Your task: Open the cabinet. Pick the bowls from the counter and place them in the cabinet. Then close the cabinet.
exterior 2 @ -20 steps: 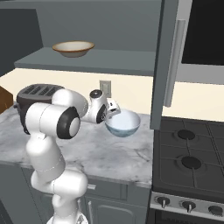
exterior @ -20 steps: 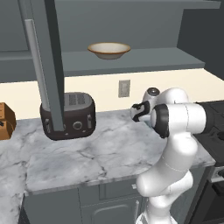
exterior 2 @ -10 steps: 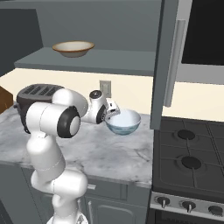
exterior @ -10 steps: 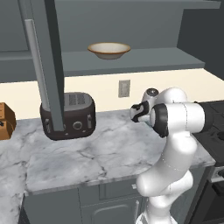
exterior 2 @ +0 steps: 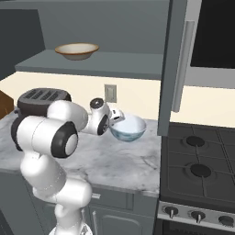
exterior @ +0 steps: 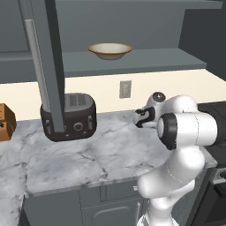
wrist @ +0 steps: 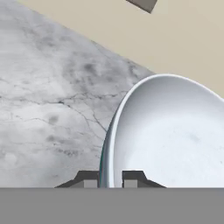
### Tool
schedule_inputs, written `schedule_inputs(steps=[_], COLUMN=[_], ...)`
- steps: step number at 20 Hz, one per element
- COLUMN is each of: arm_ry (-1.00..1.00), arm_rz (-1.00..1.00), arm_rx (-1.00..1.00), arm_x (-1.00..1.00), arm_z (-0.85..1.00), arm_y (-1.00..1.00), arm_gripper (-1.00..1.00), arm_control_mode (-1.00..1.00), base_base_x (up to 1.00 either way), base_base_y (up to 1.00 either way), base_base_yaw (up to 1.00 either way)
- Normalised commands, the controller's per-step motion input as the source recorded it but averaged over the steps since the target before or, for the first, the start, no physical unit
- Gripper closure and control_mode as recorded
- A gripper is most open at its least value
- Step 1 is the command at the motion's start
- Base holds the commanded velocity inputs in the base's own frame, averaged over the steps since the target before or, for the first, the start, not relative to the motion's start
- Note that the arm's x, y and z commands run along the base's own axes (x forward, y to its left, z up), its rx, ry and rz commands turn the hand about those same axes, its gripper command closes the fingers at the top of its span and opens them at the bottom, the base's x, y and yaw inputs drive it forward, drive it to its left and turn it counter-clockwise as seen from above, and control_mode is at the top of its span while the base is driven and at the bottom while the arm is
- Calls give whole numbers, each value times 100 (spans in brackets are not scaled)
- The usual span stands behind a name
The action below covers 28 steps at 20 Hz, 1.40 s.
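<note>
Left base view: cabinet [exterior: 44, 66] open, door edge-on at 10 o'clock; cream bowl [exterior: 110, 50] already on the grey shelf at 12 o'clock, one placement judged done; toaster [exterior: 68, 116] on the counter [exterior: 88, 154] at 9 o'clock, well apart from the work; gripper [exterior: 140, 118] at 3 o'clock, its tips hidden behind the wrist. Right base view: white bowl [exterior 2: 128, 128] at centre, seated on the marble just beside the open right door [exterior 2: 173, 69]; gripper [exterior 2: 117, 117] reaching over the bowl's near rim at 9 o'clock of it, placed so as to pinch the wall, thin rim being the only purchase on so deep a bowl; stove [exterior 2: 202, 160] at 4 o'clock. Hand view: fingertips [wrist: 133, 176] at 6 o'clock straddling the rim, one inside and one outside, clenched on the white bowl. Against the earlier frames: arm lowered, bowl position matching; jaws drawn in from partly spread to clamped; bowl not yet lifted.
</note>
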Motion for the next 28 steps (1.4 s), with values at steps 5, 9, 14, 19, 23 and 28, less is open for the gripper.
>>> schedule_inputs(steps=[5,9,14,19,23,28], arm_ry=[-10,-2,3,12,7,0], arm_rz=[7,11,13,12,13,10], arm_rx=[-5,-10,-11,-7,-2,0], arm_x=[-47,-37,-26,-36,-52,-50], arm_z=[53,72,81,46,0,10], arm_y=[11,10,2,1,13,12], arm_gripper=[100,100,100,100,100,100], arm_control_mode=[-100,-100,-100,-100,-100,-100], base_base_x=[0,0,0,0,0,0], base_base_y=[0,0,0,0,0,0], base_base_yaw=[0,0,0,0,0,0])
